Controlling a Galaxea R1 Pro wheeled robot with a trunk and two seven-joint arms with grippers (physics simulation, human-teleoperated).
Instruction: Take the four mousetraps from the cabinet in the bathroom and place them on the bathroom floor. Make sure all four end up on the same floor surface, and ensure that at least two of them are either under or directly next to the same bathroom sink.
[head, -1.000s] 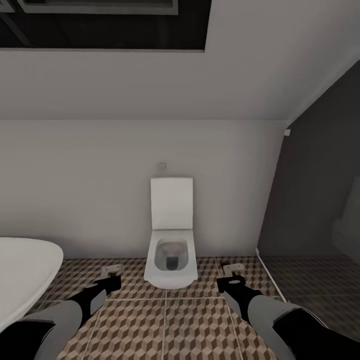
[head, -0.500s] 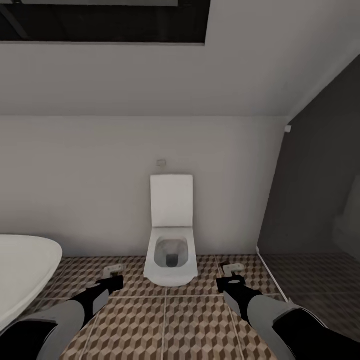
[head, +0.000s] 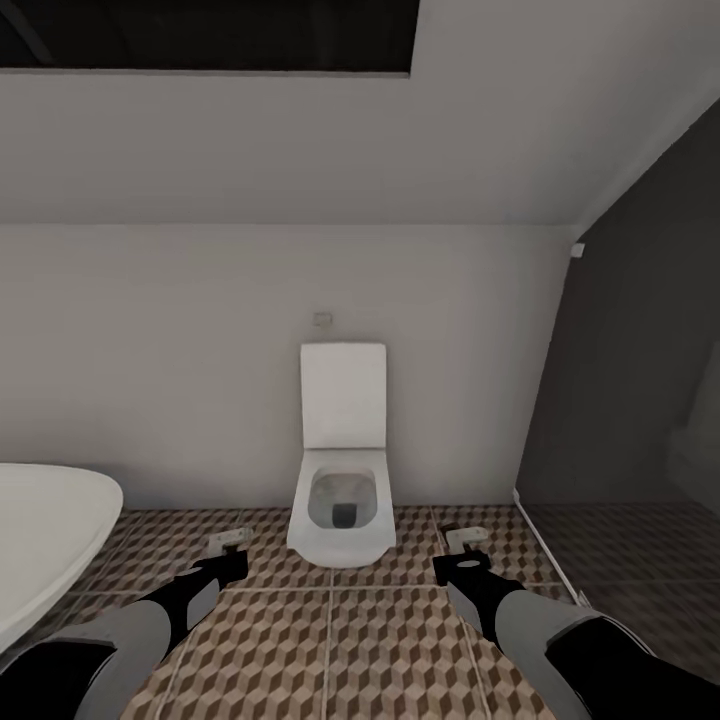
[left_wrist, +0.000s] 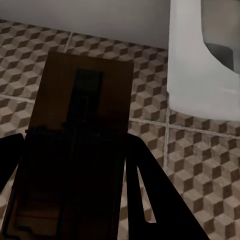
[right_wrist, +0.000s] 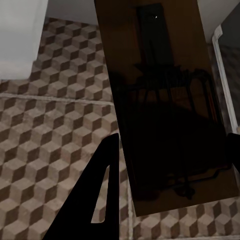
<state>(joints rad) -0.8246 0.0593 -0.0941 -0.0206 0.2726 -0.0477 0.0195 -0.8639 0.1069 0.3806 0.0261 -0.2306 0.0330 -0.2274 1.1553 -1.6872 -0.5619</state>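
Fingers (left_wrist: 145, 200) around mousetraps (left_wrist: 75, 150)

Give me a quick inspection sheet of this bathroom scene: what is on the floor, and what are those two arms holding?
Surface: bathroom floor, cube-pattern tiles with pale grout lines.
Job's things: one mousetrap in the left gripper, another mousetrap in the right gripper; both are brown boards held above the tiles.
Clutter: nothing seen.
Grippers: each is shut on its trap, one on either side of the toilet.
Cables: nothing seen.
Surroundings: white toilet with its lid up against a pale wall; a white rounded fixture's rim at the robot's left; a dark wall panel at its right.
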